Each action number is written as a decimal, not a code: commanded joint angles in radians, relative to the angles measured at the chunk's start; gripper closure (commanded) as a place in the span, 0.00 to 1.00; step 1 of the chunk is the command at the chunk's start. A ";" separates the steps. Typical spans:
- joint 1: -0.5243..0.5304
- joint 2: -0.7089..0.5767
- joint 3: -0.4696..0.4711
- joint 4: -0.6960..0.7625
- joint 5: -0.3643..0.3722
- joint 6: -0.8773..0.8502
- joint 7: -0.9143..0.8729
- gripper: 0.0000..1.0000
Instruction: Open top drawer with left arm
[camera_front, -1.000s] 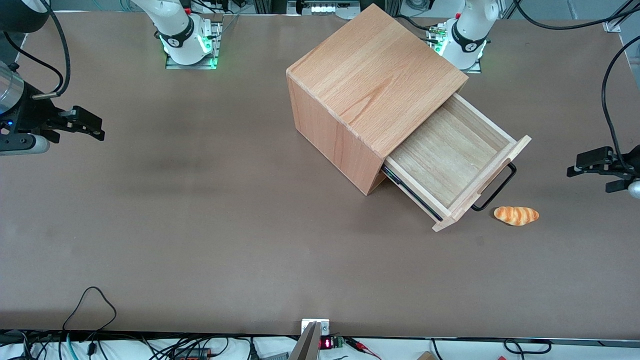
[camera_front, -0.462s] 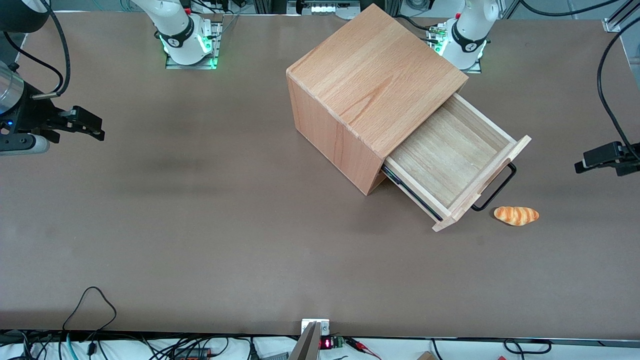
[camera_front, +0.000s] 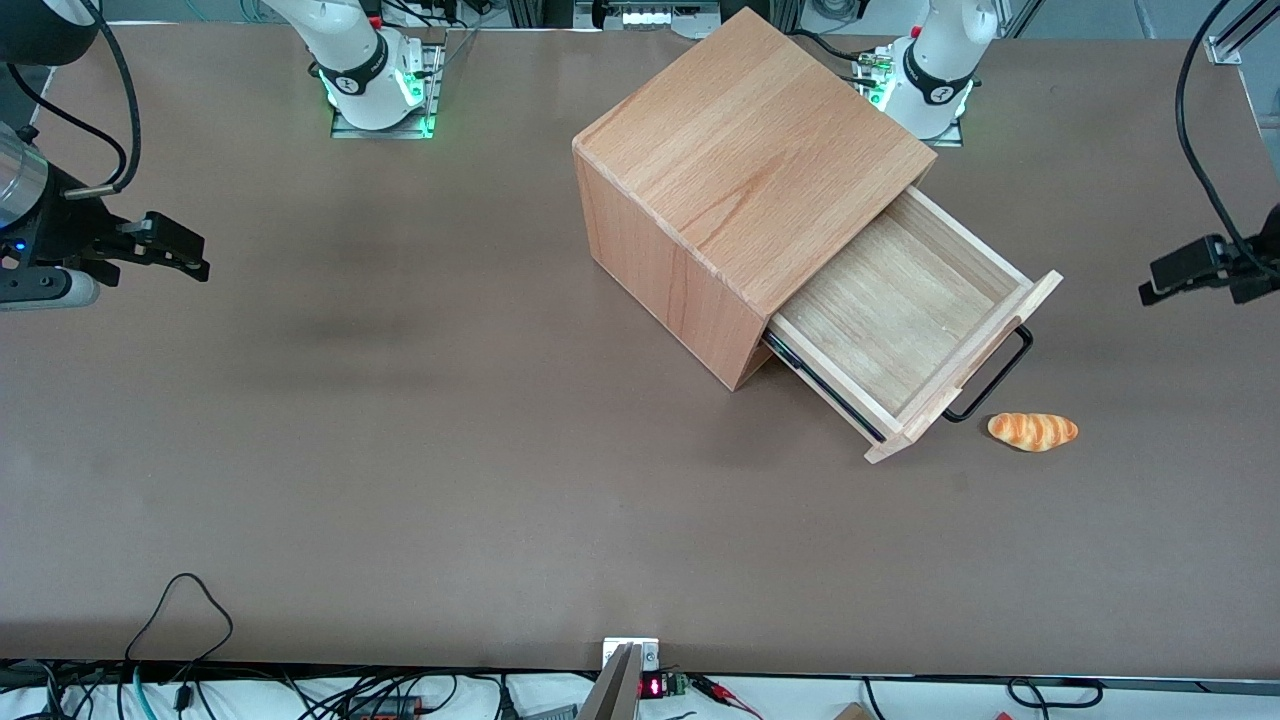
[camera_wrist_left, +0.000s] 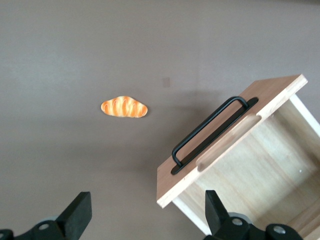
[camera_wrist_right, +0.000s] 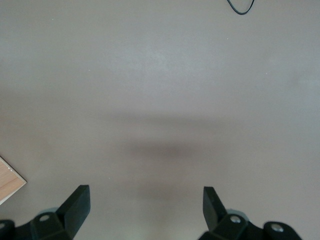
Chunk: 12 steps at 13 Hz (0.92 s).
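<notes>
The top drawer (camera_front: 900, 320) of the beech box (camera_front: 745, 165) stands pulled far out, and its bare wooden inside shows. Its black wire handle (camera_front: 990, 375) sits on the front panel (camera_wrist_left: 225, 145), and the handle (camera_wrist_left: 210, 131) has nothing touching it. My left gripper (camera_front: 1165, 278) hangs above the table at the working arm's end, well apart from the drawer front. In the left wrist view the gripper (camera_wrist_left: 147, 217) is open with only bare table and a corner of the drawer between its fingers.
A small croissant-shaped bread (camera_front: 1032, 431) lies on the brown table beside the drawer's front panel, nearer the front camera than the handle; it also shows as the bread (camera_wrist_left: 124, 107) in the wrist view. Arm bases (camera_front: 930, 80) stand at the table's back edge.
My left gripper has shifted up in the front view, farther from the front camera or higher, staying open and apart from the handle. The drawer and the bread have not moved.
</notes>
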 joint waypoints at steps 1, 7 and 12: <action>-0.013 -0.133 0.008 -0.169 0.025 0.072 -0.013 0.00; -0.006 -0.256 0.003 -0.334 0.023 0.176 -0.084 0.00; 0.022 -0.238 -0.032 -0.319 0.023 0.192 -0.084 0.00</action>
